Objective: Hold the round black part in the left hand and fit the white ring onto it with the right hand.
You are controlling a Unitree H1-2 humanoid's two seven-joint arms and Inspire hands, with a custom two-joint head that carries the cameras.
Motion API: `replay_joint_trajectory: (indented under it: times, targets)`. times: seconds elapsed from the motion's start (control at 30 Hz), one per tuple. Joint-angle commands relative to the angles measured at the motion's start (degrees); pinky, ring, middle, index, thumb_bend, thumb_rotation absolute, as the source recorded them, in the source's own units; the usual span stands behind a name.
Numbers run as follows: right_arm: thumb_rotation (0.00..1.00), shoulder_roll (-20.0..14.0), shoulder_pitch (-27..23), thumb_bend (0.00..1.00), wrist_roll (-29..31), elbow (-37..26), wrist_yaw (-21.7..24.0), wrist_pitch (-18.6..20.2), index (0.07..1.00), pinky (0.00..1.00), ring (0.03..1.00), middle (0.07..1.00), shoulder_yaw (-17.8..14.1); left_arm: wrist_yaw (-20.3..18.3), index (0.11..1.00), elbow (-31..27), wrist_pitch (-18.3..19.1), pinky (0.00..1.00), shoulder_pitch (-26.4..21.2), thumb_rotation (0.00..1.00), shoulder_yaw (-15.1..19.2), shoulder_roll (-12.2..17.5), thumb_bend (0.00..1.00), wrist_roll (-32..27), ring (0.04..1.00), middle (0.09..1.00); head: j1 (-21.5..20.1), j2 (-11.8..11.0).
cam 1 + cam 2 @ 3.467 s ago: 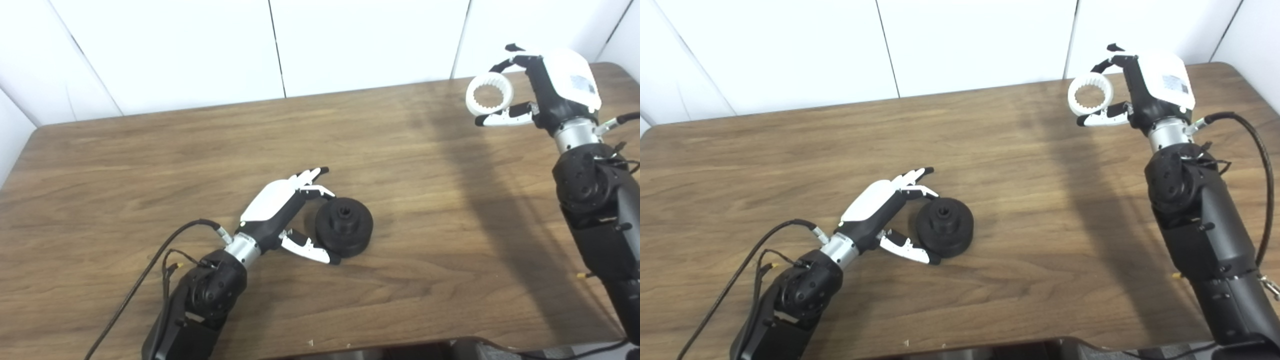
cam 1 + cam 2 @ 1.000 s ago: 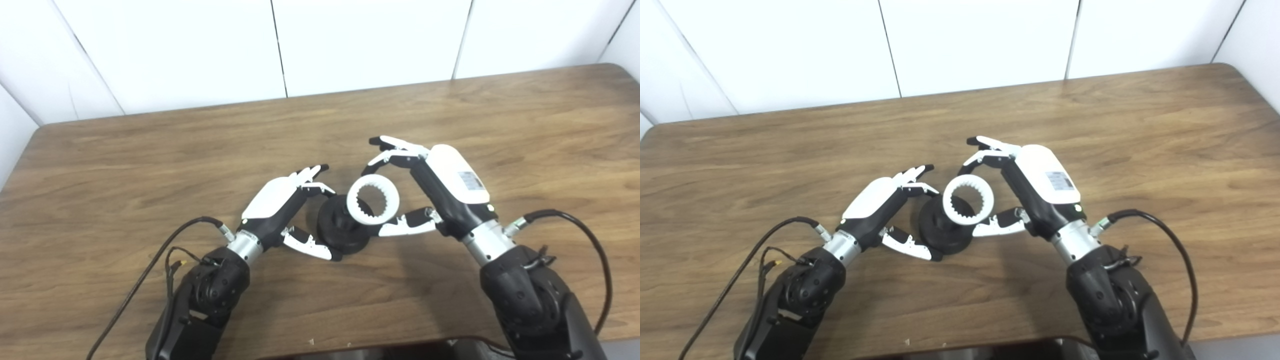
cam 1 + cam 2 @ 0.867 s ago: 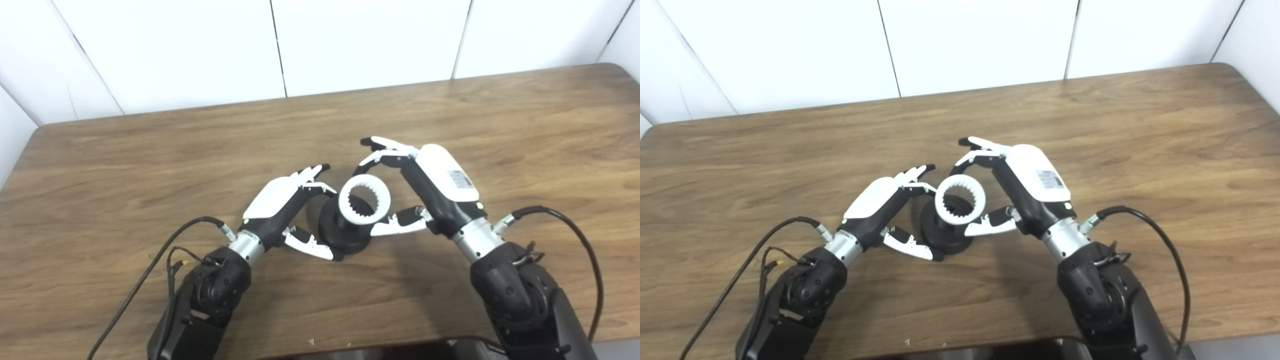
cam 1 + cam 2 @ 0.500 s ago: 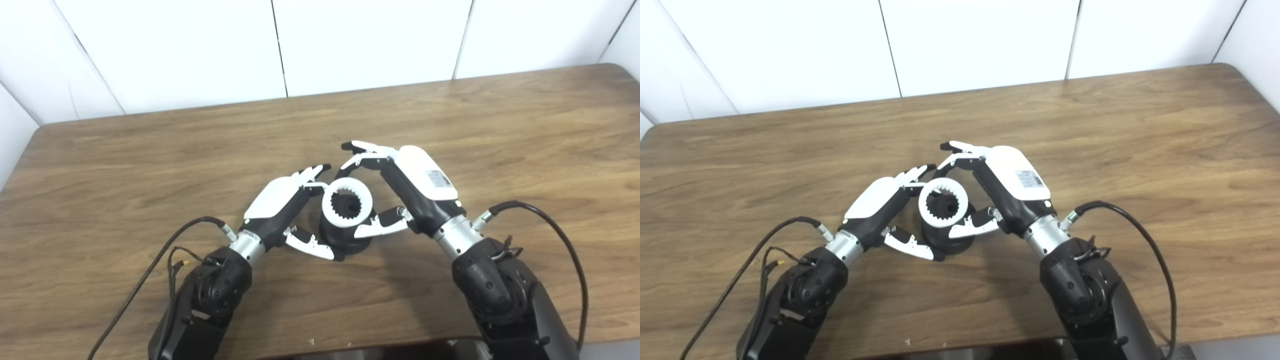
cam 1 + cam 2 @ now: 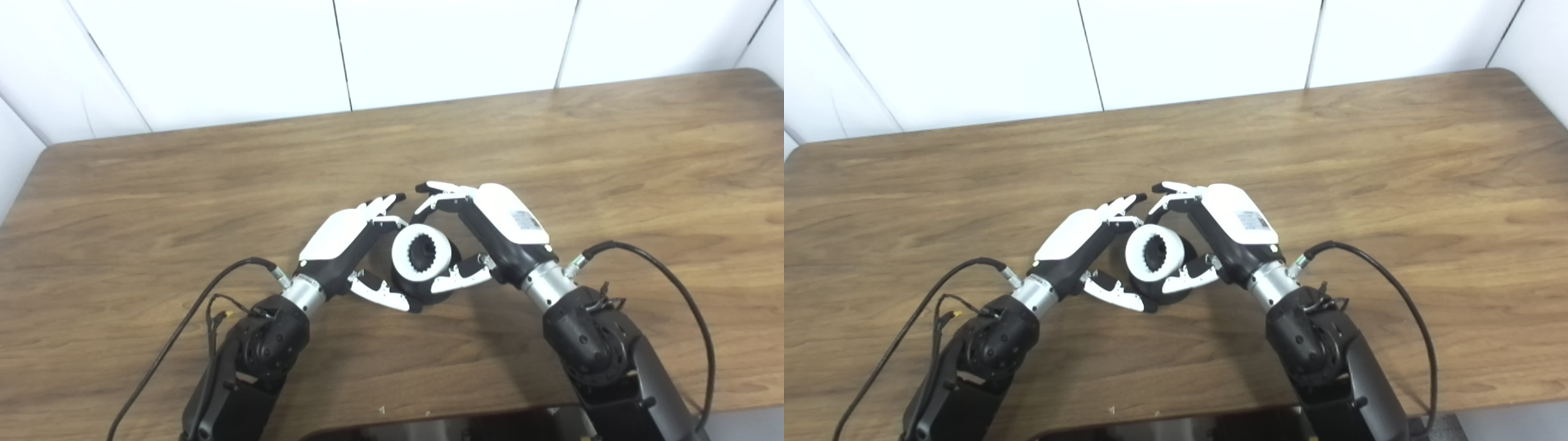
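Observation:
The round black part (image 5: 432, 293) stands on the wooden table (image 5: 153, 202) near its middle. My left hand (image 5: 343, 242) cups its left side, fingers behind it and thumb in front, touching it. The white toothed ring (image 5: 421, 260) sits over the top of the black part, with the part's central hub showing through its hole. My right hand (image 5: 496, 233) holds the ring from the right, thumb under its front edge and fingers arched over the back. Whether the ring is fully seated I cannot tell.
Black cables (image 5: 184, 324) trail from both wrists across the front of the table. A white panelled wall (image 5: 429, 49) runs behind the table's far edge. The table's front edge lies close below both forearms.
My right hand carried the white ring from the far right corner leftwards and lowered it over the black part. The left hand stayed at the part. The camera tilted slightly down.

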Motion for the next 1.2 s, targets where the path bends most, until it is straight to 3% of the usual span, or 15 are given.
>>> replay_joint_trajectory:
  times: [0.0,0.63,1.17]
  targets:
    - [0.16,0.2,-1.2,0.52,-0.1,-1.4,-1.5,-1.7,0.495,0.88,0.837,0.863,-0.3,0.4,0.632,-2.6,-0.1,1.00,-1.9,0.29,0.2,0.5,0.95,0.5,1.000,1.000,0.0,0.2]
    - [0.16,-1.5,-0.5,0.52,0.5,-3.1,-1.4,-1.6,0.495,0.86,0.838,0.861,-2.3,-1.7,0.633,-3.3,1.6,1.00,-1.9,0.30,-0.1,1.2,0.95,1.8,1.000,1.000,-0.4,0.8]
    - [0.17,-2.4,0.6,0.52,-1.4,2.4,-1.6,-0.9,0.496,0.84,0.832,0.861,-1.0,-1.8,0.629,-3.8,1.6,1.00,-2.2,0.31,0.3,1.4,0.95,1.2,1.000,1.000,-0.2,1.3]
